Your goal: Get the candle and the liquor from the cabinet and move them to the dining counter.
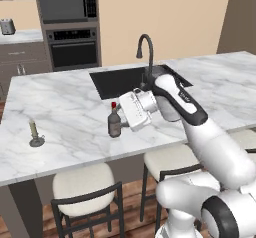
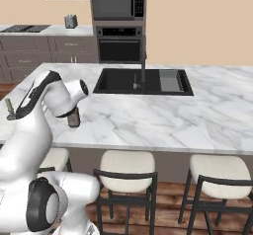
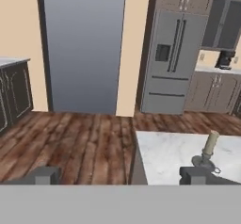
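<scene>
Claw spread wide beside the liquor; both items standing on the dining worktop.

Claw (image 1: 121, 113) is sitting level with its jaws standing apart, holding nothing. The liquor (image 1: 114, 120) is standing just beside the claw, upright, red cap up, long axis vertical, probably just set down so it rests on its own base. Well beyond the claw, near the worktop's (image 1: 75, 107) end, the candle (image 1: 34, 133) is standing upright in its holder, wick end up. Both appear delivered; the open, level pose suits backing straight off without tipping the bottle.
</scene>
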You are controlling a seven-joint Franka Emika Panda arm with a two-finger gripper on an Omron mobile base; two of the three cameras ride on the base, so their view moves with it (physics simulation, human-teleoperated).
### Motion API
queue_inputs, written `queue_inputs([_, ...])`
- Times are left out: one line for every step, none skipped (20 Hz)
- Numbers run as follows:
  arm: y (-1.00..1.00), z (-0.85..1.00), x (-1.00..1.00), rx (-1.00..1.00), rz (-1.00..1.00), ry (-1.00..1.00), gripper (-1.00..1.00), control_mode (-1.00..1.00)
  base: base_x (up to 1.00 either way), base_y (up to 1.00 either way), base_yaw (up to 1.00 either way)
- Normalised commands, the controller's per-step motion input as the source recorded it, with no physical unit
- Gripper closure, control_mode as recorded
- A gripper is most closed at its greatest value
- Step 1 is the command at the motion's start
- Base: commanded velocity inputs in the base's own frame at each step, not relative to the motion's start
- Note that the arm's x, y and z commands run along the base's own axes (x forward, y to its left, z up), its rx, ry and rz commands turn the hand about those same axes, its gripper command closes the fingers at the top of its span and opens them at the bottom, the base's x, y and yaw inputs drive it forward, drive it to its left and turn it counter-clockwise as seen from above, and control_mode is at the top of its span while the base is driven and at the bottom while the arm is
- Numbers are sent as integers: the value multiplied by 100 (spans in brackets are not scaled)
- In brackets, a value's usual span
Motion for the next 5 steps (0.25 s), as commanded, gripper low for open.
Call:
queue_inputs([71, 8, -91, -14, 0, 0, -100, -100, 0, 0, 0])
queue_inputs([71, 7, -91, -15, 0, 0, -100, -100, 0, 0, 0])
queue_inputs([70, 3, -90, -15, 0, 0, -100, -100, 0, 0, 0])
queue_inputs([69, 0, -89, -15, 0, 0, -100, -100, 0, 0, 0])
queue_inputs([70, 0, -87, -16, 0, 0, -100, -100, 0, 0, 0])
